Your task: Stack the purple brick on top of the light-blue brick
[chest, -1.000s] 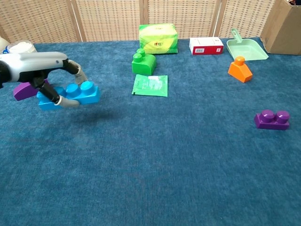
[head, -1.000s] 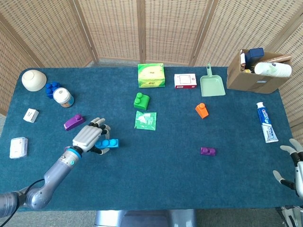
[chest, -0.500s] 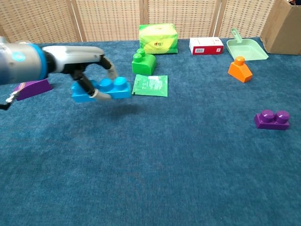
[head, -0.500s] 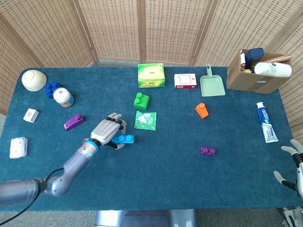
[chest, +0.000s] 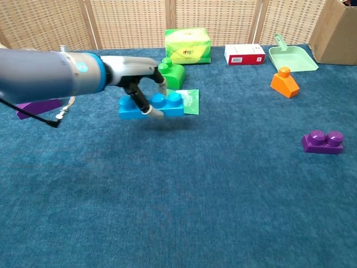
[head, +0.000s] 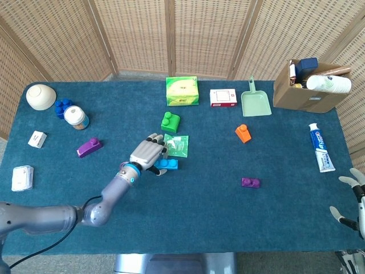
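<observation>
Left hand (chest: 139,84) fingers clamped on light-blue brick (chest: 152,105) above table (head: 199,217); purple brick (chest: 323,141) well apart; right hand (head: 352,200) fingers apart

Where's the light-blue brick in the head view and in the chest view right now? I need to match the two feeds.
Head view: light-blue brick just left of centre, held by the left hand, below the green packet.
Chest view: light-blue brick upper left of centre, in the left hand.
Shared landmark: the green brick just behind it.

Bright, even light; soft shadows; perhaps slight edge distortion
</observation>
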You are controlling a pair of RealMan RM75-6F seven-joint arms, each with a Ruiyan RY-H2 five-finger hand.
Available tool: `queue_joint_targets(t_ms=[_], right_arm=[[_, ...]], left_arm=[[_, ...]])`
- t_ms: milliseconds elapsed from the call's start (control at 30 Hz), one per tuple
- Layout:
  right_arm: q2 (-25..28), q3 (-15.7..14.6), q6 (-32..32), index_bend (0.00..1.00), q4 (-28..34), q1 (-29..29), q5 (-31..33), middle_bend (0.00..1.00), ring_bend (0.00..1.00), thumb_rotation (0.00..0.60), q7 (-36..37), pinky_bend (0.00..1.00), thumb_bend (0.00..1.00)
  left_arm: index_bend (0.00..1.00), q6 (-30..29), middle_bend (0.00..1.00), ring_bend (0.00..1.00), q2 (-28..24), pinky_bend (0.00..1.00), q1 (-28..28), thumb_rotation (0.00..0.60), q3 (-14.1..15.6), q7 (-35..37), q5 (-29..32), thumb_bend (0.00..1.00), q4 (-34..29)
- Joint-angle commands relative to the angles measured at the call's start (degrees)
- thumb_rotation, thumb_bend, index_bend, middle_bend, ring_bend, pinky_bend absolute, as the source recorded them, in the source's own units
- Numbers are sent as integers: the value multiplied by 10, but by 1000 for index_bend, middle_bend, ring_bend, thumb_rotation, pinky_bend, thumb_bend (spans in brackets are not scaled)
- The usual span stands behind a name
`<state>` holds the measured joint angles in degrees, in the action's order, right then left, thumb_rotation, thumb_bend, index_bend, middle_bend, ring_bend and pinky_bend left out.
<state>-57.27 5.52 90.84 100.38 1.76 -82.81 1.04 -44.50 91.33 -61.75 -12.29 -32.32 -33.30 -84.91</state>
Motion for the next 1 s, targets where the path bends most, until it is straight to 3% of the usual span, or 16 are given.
queue_joint_targets(t_ms=[33, 633, 1000], right_arm=[[0, 0, 0, 272, 0, 0, 0, 157, 0, 599, 2, 0, 163], [6, -1, 8, 273, -9, 10, -1, 157, 0, 599, 22, 0, 163], [7, -1, 9, 272, -17, 13, 0, 157, 0, 600, 36, 0, 162]], left_arm=[[572, 0, 237, 56, 16, 0, -16, 510, 0, -5, 16, 392, 14], [570, -35, 228, 45, 102, 0, -75, 510, -10, -30, 36, 391, 87], [561, -55, 216, 34, 133, 0, -84, 514, -6, -52, 48, 388, 109]])
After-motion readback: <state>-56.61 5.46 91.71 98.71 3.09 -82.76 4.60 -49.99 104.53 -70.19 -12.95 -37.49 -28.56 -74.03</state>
